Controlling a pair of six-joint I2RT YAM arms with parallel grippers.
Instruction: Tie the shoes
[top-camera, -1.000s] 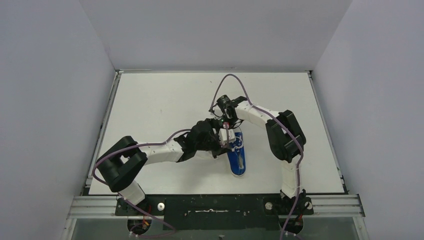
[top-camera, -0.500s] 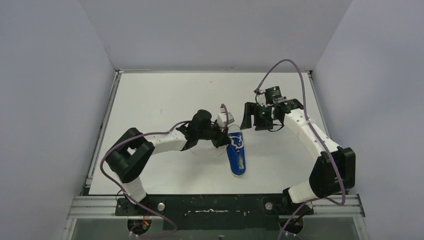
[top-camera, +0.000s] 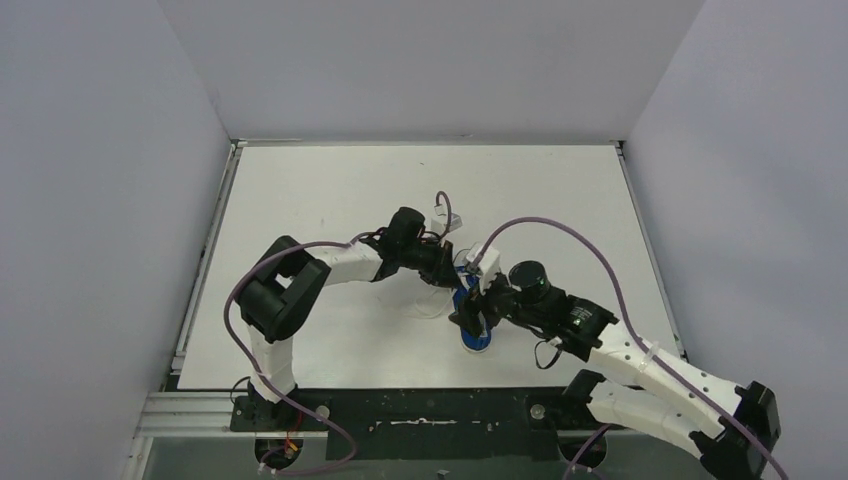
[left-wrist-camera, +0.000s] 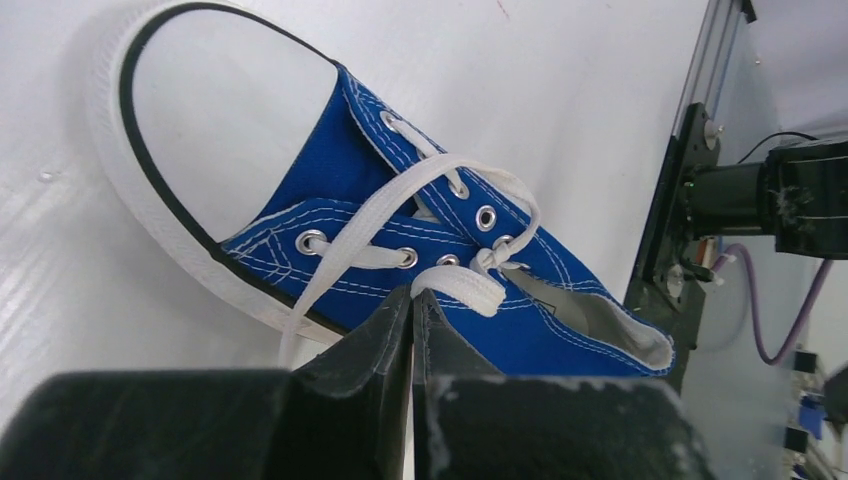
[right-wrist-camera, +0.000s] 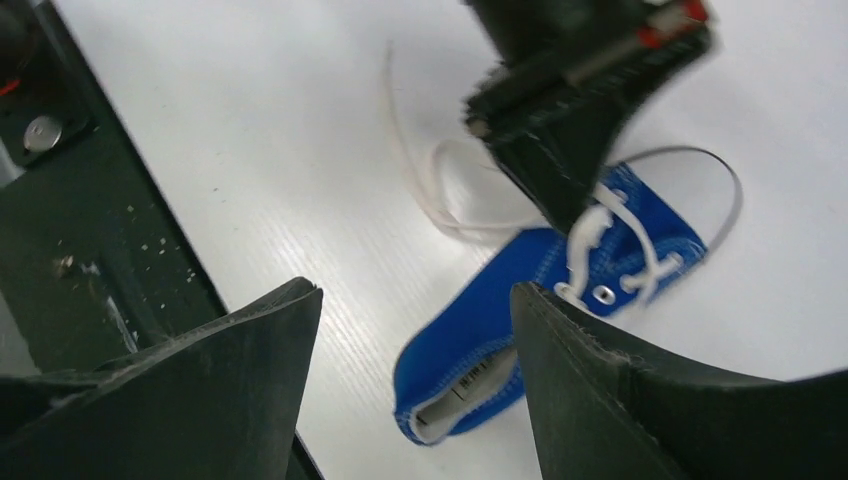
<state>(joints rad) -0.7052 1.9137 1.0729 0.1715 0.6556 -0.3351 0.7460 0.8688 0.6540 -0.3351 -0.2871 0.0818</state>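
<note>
**Left gripper.** We find the left gripper (left-wrist-camera: 413, 296) closed. Its fingers (left-wrist-camera: 365, 355) are pressed flat together, and a lace (left-wrist-camera: 462, 289) runs into the seam at their tips. We record it as pinching that strand. The shoe (left-wrist-camera: 400, 175) lies just beyond the tips, sole down on the table (left-wrist-camera: 560, 90). Its toe cap (left-wrist-camera: 220, 120) is up and left of the fingers. The heel opening (left-wrist-camera: 600, 320) is to their right, toward the rail (left-wrist-camera: 690, 210). The lace crosses between the eyelets (left-wrist-camera: 405, 258) and meets in a small twist just above and right of the tips. One loose tail drops past the left finger toward the table.

**Right gripper.** The right gripper (right-wrist-camera: 415, 292) is spread wide and holds nothing. The heel half of the shoe shows in the gap between its fingers (right-wrist-camera: 250, 370), touching neither. In the right wrist view the left gripper comes in from the top, its tip down on the laces. A slack loop of lace lies on the table to the left of that tip.

**Overhead.** Both grippers meet over the shoe. The right one covers its middle, and only the heel end shows clearly, on the side toward the arm bases. We cannot tell how high the right gripper stands above the shoe.
</note>
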